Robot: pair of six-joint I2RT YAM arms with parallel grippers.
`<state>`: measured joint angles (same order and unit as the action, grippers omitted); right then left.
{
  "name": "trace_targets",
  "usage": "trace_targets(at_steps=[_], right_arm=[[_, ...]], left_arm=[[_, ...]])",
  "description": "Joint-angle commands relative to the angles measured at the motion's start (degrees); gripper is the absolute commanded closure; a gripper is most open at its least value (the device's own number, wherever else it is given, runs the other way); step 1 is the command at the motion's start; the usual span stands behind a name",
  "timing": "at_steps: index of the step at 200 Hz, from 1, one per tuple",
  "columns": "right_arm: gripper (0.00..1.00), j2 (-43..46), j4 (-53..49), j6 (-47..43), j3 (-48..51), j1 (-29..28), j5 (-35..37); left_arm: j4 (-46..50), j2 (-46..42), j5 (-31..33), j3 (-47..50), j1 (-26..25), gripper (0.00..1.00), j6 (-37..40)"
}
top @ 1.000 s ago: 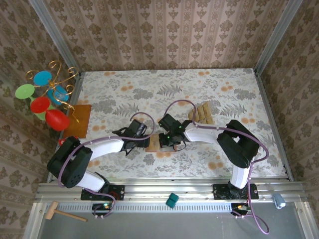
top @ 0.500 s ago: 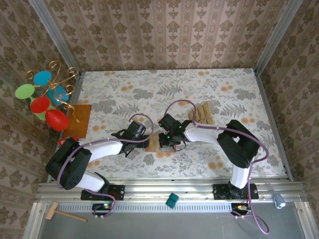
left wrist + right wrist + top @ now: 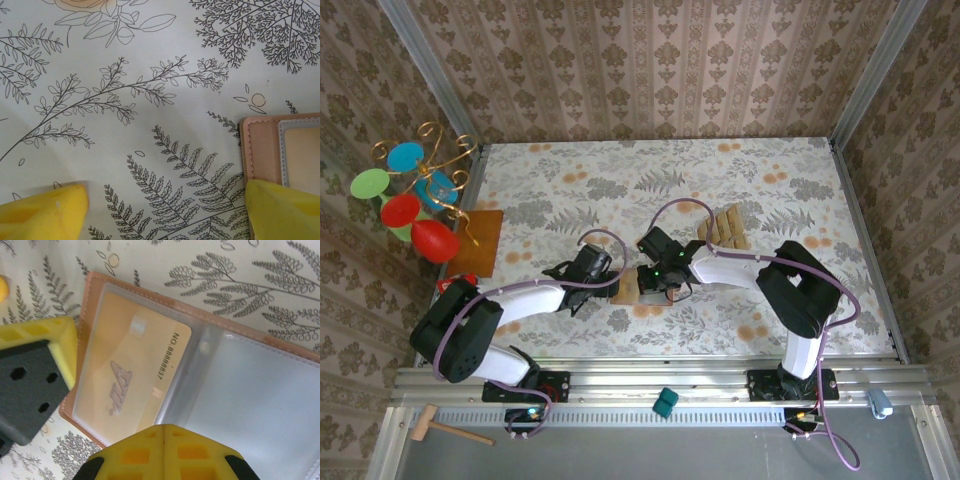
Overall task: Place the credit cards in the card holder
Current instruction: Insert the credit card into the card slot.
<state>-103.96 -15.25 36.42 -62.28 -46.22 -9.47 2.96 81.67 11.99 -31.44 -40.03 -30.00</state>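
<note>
Inside the card holder (image 3: pixel 260 150) one credit card (image 3: pixel 130 370) sits sleeved; remaining cards (image 3: pixel 724 228) wait beyond it; left tool (image 3: pixel 165 205) spread, right tool (image 3: pixel 164 440) pressed together

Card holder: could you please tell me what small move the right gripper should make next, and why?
Probably lift the shut right gripper away from the open card holder and move left over it toward the sleeved card: one gold card sits in a clear sleeve, and the open left gripper has a finger over the holder's edge.
</note>
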Motion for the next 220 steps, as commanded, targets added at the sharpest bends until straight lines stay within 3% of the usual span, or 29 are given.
trace_targets(at_steps=[1,220], right_arm=[[1.0,0.9,0.6,1.2,-1.7,0.0,0.0],[1.0,-5.4,2.7,1.9,-2.9,-0.4,-1.8]], left_arm=[[1.2,1.0,-2.6,2.0,0.2,0.16,-1.6],[0.6,1.8,-2.9,2.2,-0.1,0.17,-1.9]])
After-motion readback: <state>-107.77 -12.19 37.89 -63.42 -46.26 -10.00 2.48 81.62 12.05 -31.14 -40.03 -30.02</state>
